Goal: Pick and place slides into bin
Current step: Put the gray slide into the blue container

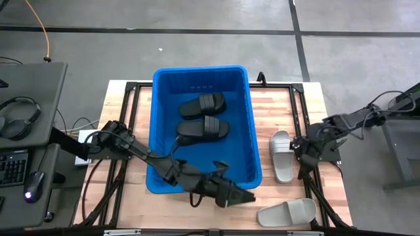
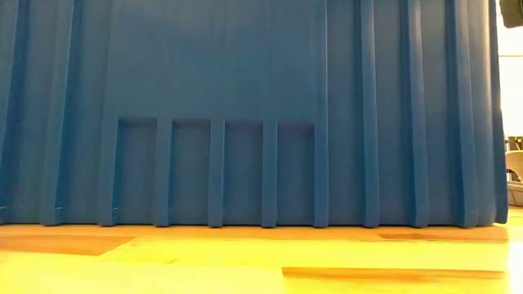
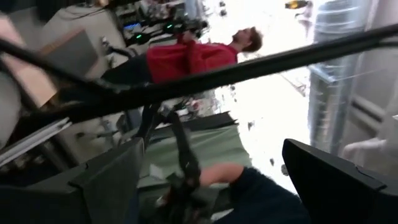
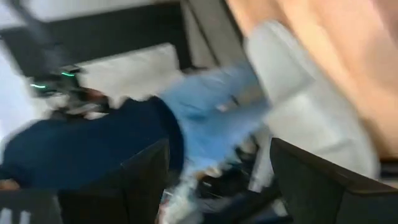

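Four slides counted: two black slides (image 1: pixel 203 103) (image 1: pixel 203 128) lie inside the bin (image 1: pixel 157 118), and two light grey slides (image 1: pixel 281 155) (image 1: pixel 287 212) rest on the surface (image 1: pixel 282 105) to its right. The left gripper (image 1: pixel 244 197) sits at the bin's near right corner, jaws spread and empty. The right gripper (image 1: pixel 302 156) is beside the upper grey slide, jaws parted, holding nothing.

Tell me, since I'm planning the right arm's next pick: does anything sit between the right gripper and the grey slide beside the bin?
Nothing visible does. The right gripper is just beside the grey slide, with only bare table between them. The bin lies on the slide's other side.
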